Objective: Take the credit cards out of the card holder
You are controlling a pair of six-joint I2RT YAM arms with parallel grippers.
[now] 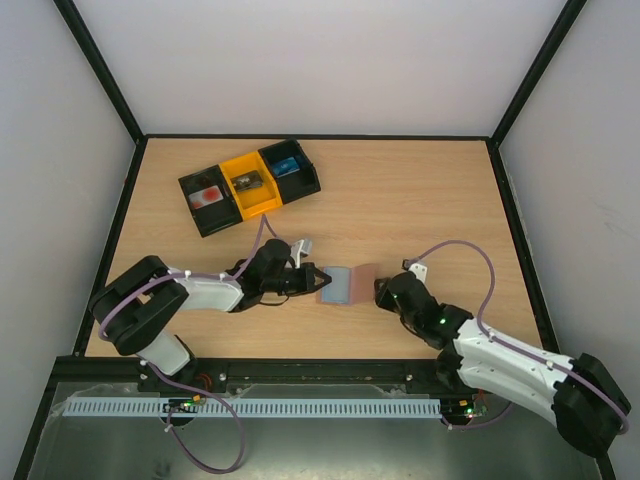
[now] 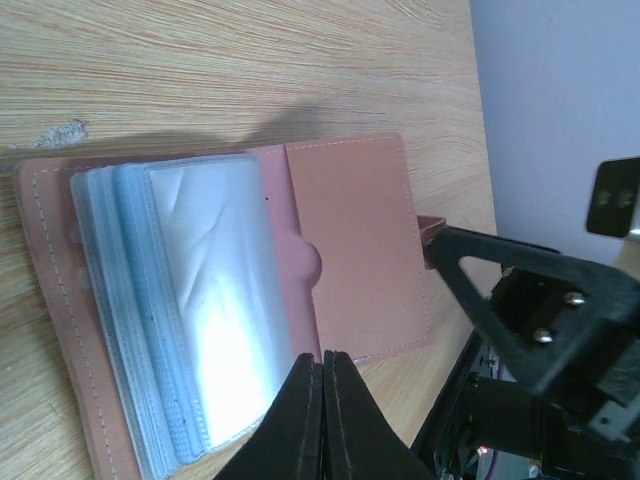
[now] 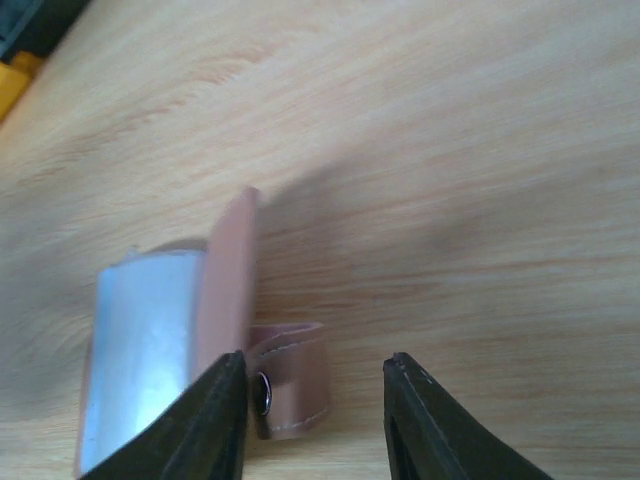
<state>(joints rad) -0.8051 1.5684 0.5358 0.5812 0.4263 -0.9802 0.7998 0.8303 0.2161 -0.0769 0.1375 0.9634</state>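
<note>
One step looks done: the card holder (image 1: 345, 284) lies open on the tabletop (image 1: 420, 200), left fingers (image 2: 300, 425) pressed together at its edge, right fingers (image 3: 215, 420) apart by its strap (image 3: 292, 385), so next a card needs pinching and pulling out.

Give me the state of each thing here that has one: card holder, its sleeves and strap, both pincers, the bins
card holder: open on the table
plastic sleeves: exposed, fanned; cards inside not discernible
snap strap: unfastened
left pincer: shut, tips at the holder's edge
right pincer: open, holding nothing, beside the strap
bins: open-topped, each holding something
</note>
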